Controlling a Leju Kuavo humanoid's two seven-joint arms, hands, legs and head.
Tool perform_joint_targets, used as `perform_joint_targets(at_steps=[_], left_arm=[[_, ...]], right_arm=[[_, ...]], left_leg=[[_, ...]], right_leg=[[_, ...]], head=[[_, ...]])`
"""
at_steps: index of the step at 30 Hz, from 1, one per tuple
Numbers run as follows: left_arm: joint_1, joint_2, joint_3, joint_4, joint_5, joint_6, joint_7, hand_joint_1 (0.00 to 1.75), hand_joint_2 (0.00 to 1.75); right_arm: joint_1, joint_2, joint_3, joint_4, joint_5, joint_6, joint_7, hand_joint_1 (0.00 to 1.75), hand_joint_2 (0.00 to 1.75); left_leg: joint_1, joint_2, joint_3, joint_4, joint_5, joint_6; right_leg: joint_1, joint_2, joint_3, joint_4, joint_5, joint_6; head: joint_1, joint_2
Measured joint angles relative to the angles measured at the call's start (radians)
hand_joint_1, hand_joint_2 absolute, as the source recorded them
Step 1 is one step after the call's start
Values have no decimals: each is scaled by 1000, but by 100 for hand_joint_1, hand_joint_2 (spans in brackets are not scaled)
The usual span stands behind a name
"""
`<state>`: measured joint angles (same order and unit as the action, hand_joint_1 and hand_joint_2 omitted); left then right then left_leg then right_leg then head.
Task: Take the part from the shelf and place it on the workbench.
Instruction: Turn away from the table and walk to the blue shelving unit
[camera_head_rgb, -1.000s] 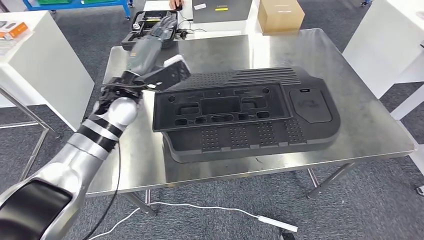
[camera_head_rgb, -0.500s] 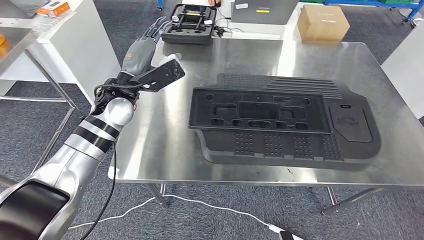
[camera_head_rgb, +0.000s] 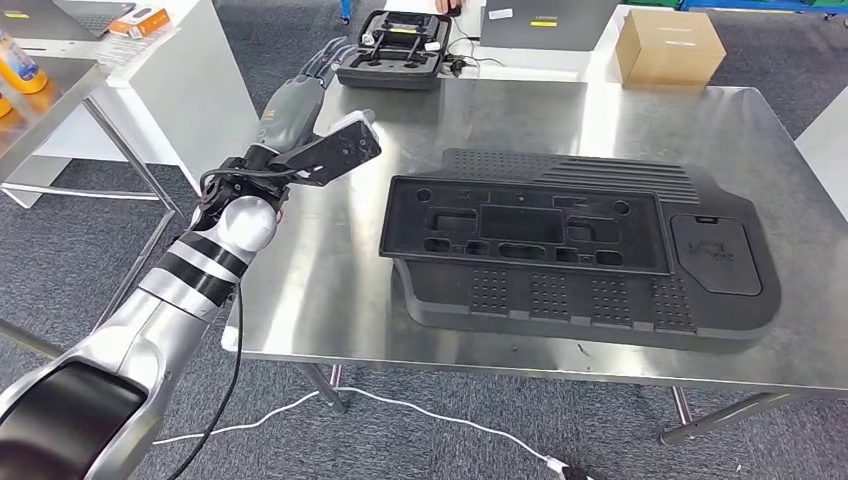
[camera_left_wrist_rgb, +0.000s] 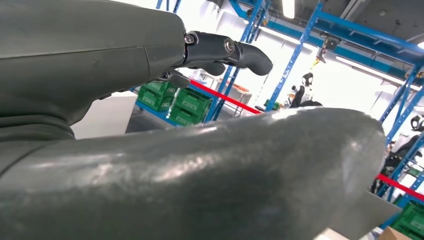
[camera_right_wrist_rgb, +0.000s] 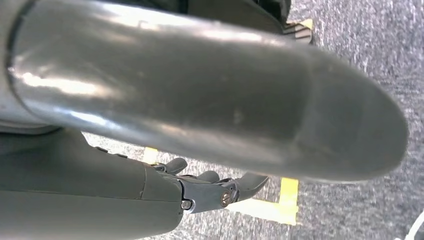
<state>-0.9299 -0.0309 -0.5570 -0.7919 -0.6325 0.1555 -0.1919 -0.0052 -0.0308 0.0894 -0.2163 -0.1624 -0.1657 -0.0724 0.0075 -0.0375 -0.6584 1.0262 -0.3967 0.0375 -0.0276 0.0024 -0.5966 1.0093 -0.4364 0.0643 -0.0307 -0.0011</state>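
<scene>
Since the earlier frames the whole head view has been shifted, so the camera has turned: the tabletop (camera_head_rgb: 330, 290) and the part (camera_head_rgb: 570, 240) are now seen further toward the right of the frame, while the part's place on the steel has not been altered. The left arm has been kept raised over the tabletop's left edge.

Nearest, at the lower left of the head view, the silver left arm is seen rising from the bottom corner. A white cable (camera_head_rgb: 430, 415) is trailed across the grey carpet under the tabletop's front edge. Above that, the large black moulded part is laid flat on the steel at centre right, a smaller recessed panel being stacked on its upper face and touching it.

In the upper left the left hand (camera_head_rgb: 300, 95) is held out with its fingers stretched and spread above the tabletop's far left corner, nothing being held. In the left wrist view the left hand's fingers (camera_left_wrist_rgb: 225, 50) are shown apart in the air. In the right wrist view the right hand (camera_right_wrist_rgb: 200, 192) is shown over carpet with yellow tape, its fingers loosely extended and nothing gripped.

Furthest, along the top edge, a black tool case (camera_head_rgb: 393, 48) and a cardboard box (camera_head_rgb: 670, 45) are set just beyond the tabletop.
</scene>
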Motion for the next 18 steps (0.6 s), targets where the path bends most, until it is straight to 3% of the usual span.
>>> perform_joint_targets(at_steps=[9, 11, 13, 15, 17, 18], left_arm=[[0, 0, 0, 0, 9, -12, 0, 0, 0], [-1, 0, 0, 0, 9, -11, 1, 0, 0], [-2, 0, 0, -1, 11, -11, 1, 0, 0], [-7, -1, 0, -1, 13, -10, 3, 0, 0], [-9, -2, 0, -1, 13, -8, 3, 0, 0], [-7, -2, -1, -1, 13, -7, 3, 0, 0]], right_arm=[[0, -2, 0, 0, 4, 8, 6, 0, 0], [0, -1, 0, 0, 5, 8, 6, 0, 0], [0, 0, 0, 0, 6, 8, 7, 0, 0], [0, -1, -1, 0, 7, 8, 7, 0, 0], [0, -2, -1, 0, 7, 8, 7, 0, 0], [0, -1, -1, 0, 8, 8, 7, 0, 0]], left_leg=[[5, 2, 2, -7, 3, -26], [1, 1, 1, -5, 3, -23], [0, 3, 11, -21, 13, -11], [8, 8, 24, -49, 29, 0], [13, 11, 21, -59, 38, 2], [14, 11, 17, -58, 42, 1]], right_leg=[[7, 1, -1, 1, 0, -4], [1, 1, 2, -5, 3, -1], [-2, 0, 6, -13, 6, 5], [2, 0, -10, 27, -27, 2], [0, -1, -58, 143, -91, -4], [-3, -1, -82, 203, -117, -1]], head=[[1, 0], [0, 0], [0, 0], [3, 0], [7, 0], [8, 0]])
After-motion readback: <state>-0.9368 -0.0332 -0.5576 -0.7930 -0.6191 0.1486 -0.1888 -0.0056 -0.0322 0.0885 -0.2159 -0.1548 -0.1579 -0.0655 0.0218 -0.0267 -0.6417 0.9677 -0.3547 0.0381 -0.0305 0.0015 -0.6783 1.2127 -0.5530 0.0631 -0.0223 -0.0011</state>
